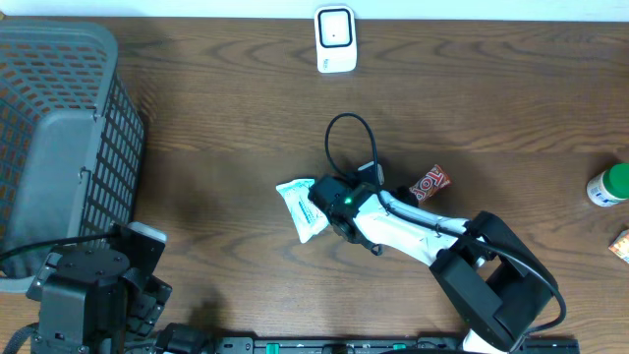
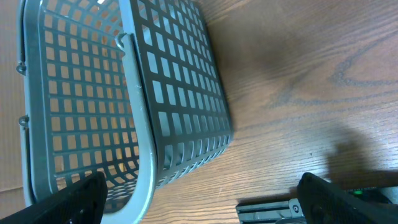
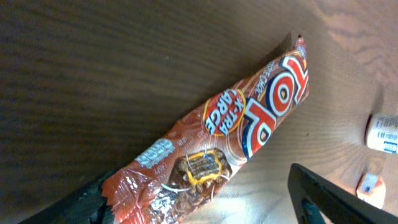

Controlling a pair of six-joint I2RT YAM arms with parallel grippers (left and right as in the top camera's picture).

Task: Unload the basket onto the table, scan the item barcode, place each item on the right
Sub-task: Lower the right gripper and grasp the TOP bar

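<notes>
Pick-up step: the right gripper (image 3: 202, 193) straddles the candy bar (image 3: 249, 124) lying on the table (image 3: 93, 62), fingers apart, left gripper (image 2: 202, 199) likewise open; next it must close squarely, then reach the scanner (image 1: 335, 39).

This looks like a mock shop checkout set up in a robot lab. A grey plastic shopping basket (image 1: 59, 147) stands at one end of a brown wooden table (image 1: 216, 88). A small white scanner (image 1: 335, 39) sits at the far edge. Packaged goods lie about: a snack bar (image 3: 230, 137) in a printed wrapper, a white packet (image 1: 300, 206) and a green-capped bottle (image 1: 609, 185). Two robot arms (image 1: 423, 231) are mounted at the near edge.
</notes>
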